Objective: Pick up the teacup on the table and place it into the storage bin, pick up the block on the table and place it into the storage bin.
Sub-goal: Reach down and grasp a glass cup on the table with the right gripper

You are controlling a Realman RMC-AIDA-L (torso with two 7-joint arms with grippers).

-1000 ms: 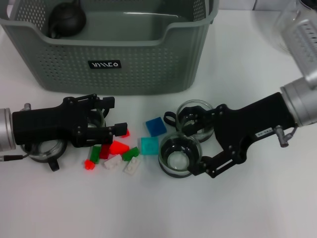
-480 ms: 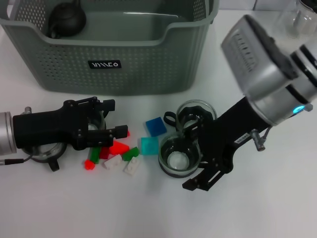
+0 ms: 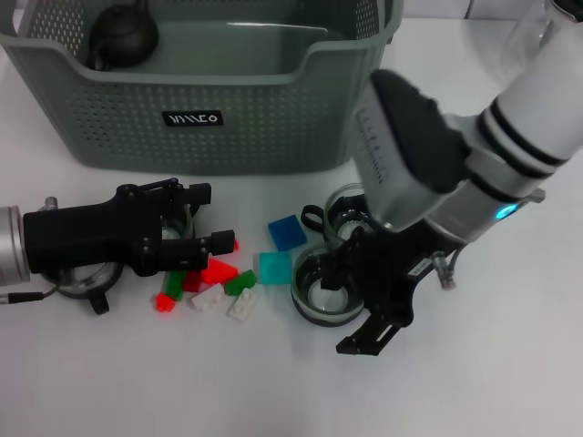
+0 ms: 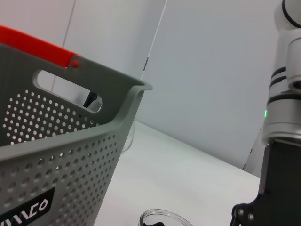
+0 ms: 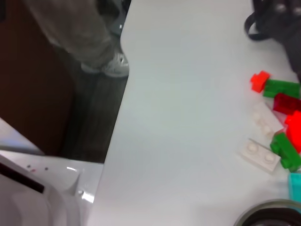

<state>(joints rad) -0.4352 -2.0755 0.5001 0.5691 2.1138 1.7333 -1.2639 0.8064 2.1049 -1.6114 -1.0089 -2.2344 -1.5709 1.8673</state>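
The right hand [image 3: 351, 305], fingers spread, straddles a round glass teacup [image 3: 330, 284] on the smooth white worktop [image 3: 273, 382]. The left hand [image 3: 205, 218] gapes, released, above glossy plastic blocks [image 3: 219, 271] before the perforated grey-green storage bin [image 3: 273, 118].

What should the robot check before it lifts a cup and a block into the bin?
1. Right pincer around a cup: ok. It straddles the near glass cup; a firm grip cannot be told.
2. Second cup kept apart: not ok. It stands right against the near cup, under the arm.
3. Left pincer on a block: not ok. Its tips are open over the red blocks.
4. Room in the bin: ok. Only a dark teapot sits in one far corner.
5. Bin rim to clear: ok. The scooped front rim is lowest, facing both arms.
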